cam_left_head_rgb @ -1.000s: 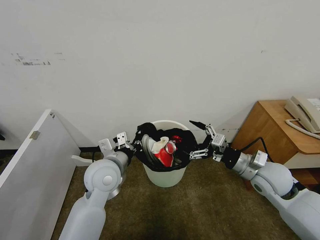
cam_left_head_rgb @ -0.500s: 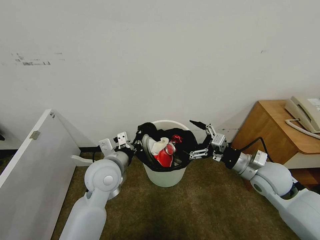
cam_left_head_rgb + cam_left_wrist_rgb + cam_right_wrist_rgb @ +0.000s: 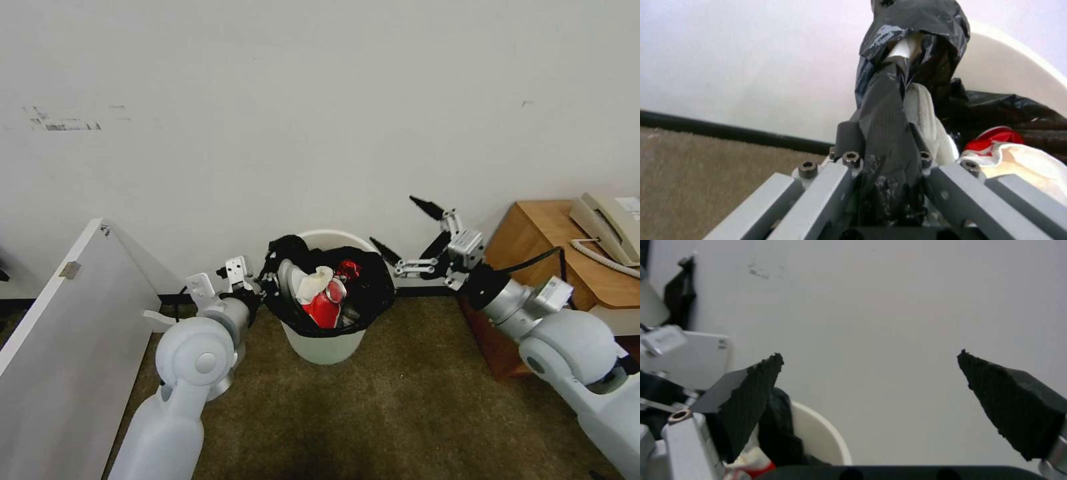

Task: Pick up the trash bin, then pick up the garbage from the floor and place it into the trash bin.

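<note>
The white trash bin (image 3: 325, 347), lined with a black bag, is by the wall over the carpet. My left gripper (image 3: 262, 288) is shut on its left rim; the left wrist view shows the gripper (image 3: 887, 146) pinching the black bag over the rim (image 3: 1013, 63). Garbage lies inside: a red can (image 3: 322, 305), a white tissue (image 3: 312, 281) and a red packet (image 3: 347, 269). My right gripper (image 3: 398, 223) hangs open, up and to the right of the bin, holding nothing. In the right wrist view the gripper (image 3: 869, 358) spreads wide above the bin's rim (image 3: 820, 428).
A wooden side table (image 3: 533, 233) with a beige telephone (image 3: 608, 225) stands at the right, close to my right arm. A white board (image 3: 67, 347) leans at the left. Brown carpet (image 3: 373, 420) lies open in front of the bin.
My right gripper has risen and pulled away to the right from the bin's rim, still open. The bin, held by my left gripper, has shifted slightly up and left.
</note>
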Robot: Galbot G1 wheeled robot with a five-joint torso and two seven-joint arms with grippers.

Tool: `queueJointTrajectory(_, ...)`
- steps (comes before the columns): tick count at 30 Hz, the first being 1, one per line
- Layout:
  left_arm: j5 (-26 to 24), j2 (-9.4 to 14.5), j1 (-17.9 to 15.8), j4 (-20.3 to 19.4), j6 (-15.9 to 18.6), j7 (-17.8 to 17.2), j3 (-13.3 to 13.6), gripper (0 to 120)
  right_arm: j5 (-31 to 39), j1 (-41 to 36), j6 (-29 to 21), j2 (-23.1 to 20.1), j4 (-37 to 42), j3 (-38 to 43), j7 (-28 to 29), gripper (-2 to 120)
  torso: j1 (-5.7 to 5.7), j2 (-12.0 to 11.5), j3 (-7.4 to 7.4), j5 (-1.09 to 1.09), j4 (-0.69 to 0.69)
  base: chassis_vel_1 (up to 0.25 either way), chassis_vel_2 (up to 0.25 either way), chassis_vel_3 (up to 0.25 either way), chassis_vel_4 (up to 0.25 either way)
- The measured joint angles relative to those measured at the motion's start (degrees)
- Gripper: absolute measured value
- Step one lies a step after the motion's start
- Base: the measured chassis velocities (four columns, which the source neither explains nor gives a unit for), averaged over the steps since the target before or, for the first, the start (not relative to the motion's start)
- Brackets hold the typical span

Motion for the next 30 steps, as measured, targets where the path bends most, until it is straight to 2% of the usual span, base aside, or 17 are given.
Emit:
queueJointTrajectory(12, -0.2, 0.8, 0.1, -5.0, -0.5, 2.3, -1.8, 4, 1.4, -1.6, -2.5, 0.0, 0.9, 5.9, 2.6, 100, 0.00, 0.0, 0.00, 0.00, 0.00, 0.000, 0.000, 0.000, 0.000)
queueJointTrajectory(17, -1.7, 1.2, -0.9, -6.7, -0.5, 2.4, -4.1, 4, 1.6, -1.6, -3.0, 0.4, 0.2, 6.4, 2.9, 100, 0.00, 0.0, 0.00, 0.00, -0.01, 0.000, 0.000, 0.000, 0.000)
queueJointTrajectory(21, -3.3, 2.4, -1.0, -7.7, -0.5, 2.3, -6.4, 4, 1.9, -1.5, -3.2, 0.6, 0.0, 6.6, 3.0, 100, 0.00, 0.0, 0.00, 0.00, 0.01, 0.000, 0.000, 0.000, 0.000)
queueJointTrajectory(25, -4.1, 2.8, -0.9, -8.3, -0.5, 2.2, -7.3, 4, 1.9, -1.5, -3.4, 0.9, -0.1, 6.8, 3.2, 100, 0.00, 0.0, 0.00, 0.00, 0.00, 0.000, 0.000, 0.000, 0.000)
queueJointTrajectory(30, -4.9, 3.0, -0.9, -8.9, -0.4, 2.2, -8.0, 4, 2.4, -1.9, -6.3, 1.5, 0.5, 7.1, 6.4, 100, 0.00, 0.0, 0.00, 0.00, 0.00, 0.000, 0.000, 0.000, 0.000)
